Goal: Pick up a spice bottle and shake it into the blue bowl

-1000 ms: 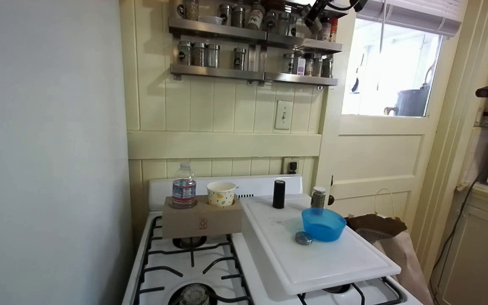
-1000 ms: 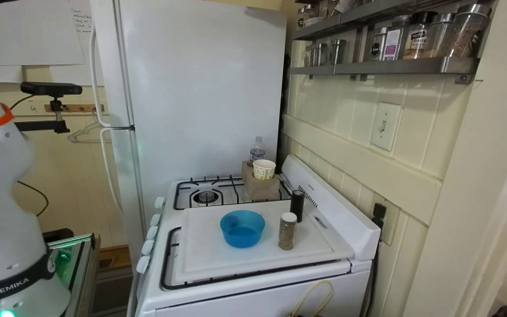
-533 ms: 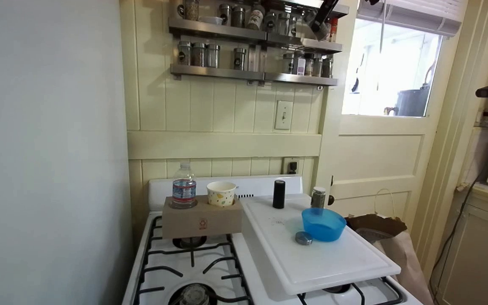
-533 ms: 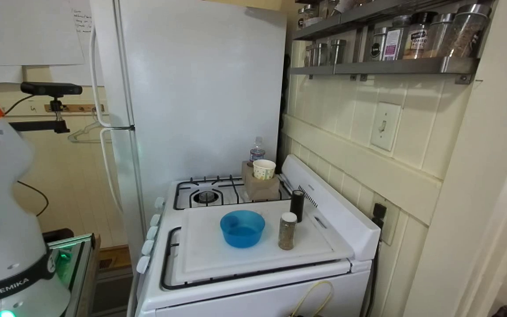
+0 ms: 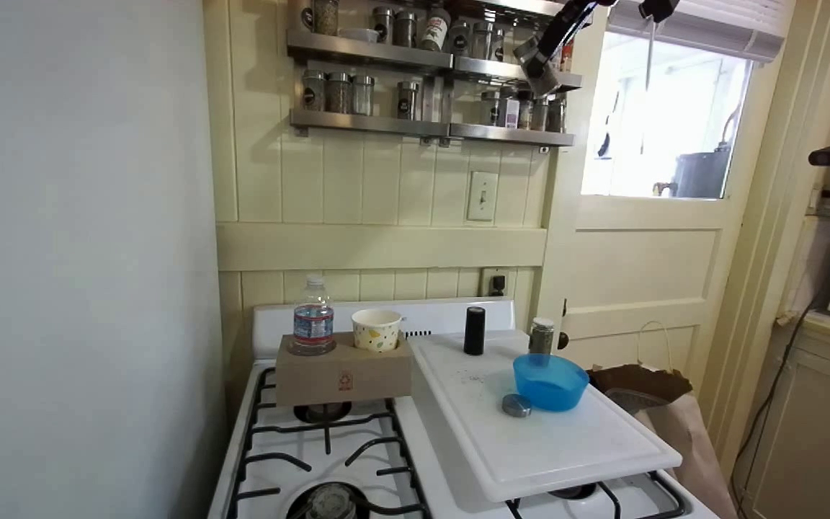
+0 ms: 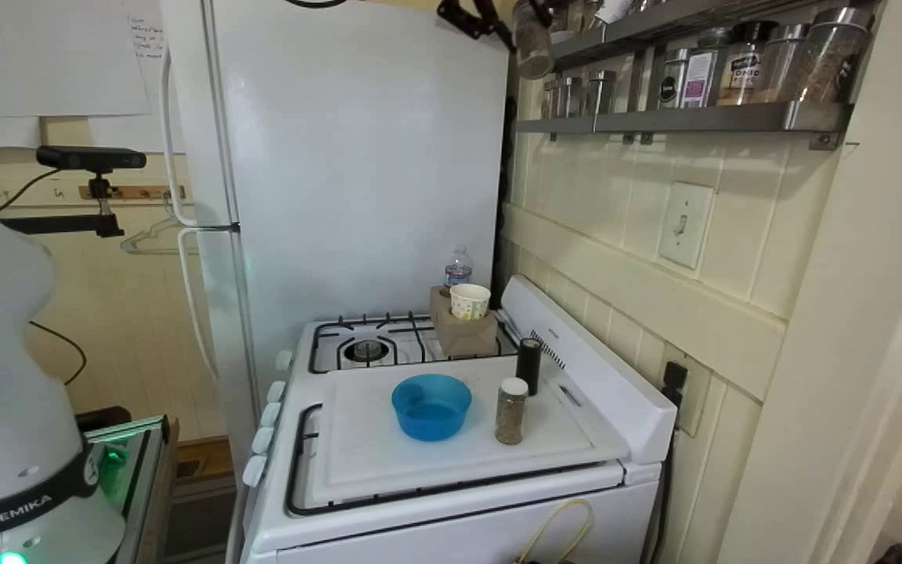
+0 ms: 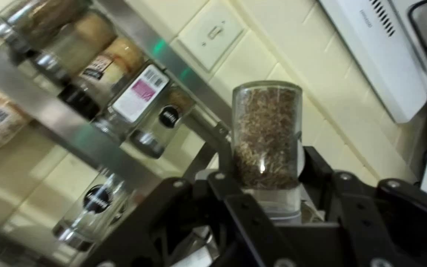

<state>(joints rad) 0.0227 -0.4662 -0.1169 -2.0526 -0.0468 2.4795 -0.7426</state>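
Observation:
The spice bottle (image 7: 267,137), a clear glass jar part-filled with brown dried herbs, sits between the fingers of my gripper (image 7: 265,163), which is shut on it. In the wrist view its far end points up the picture; its near end is partly hidden by the gripper. Both exterior views show this spice bottle (image 5: 539,78) (image 6: 533,43) tilted, high up beside the shelves, with most of the gripper cut off by the top edge. Well below stands the blue bowl (image 5: 550,382) (image 6: 431,407) on a white board (image 5: 559,454) over the stove.
Beside the bowl are a white-lidded herb jar (image 6: 510,415), a black bottle (image 6: 528,368) and a round metal lid (image 5: 516,405). A cardboard box (image 5: 343,378) holds a water bottle (image 5: 313,321) and paper cup (image 5: 377,331). Steel shelves (image 5: 372,124) with several jars line the wall.
The gripper and spice bottle have come down and away from the upper shelf, entering the top of an exterior view where they were unseen. The arm's lower links have shifted back. Bowl and board are unmoved.

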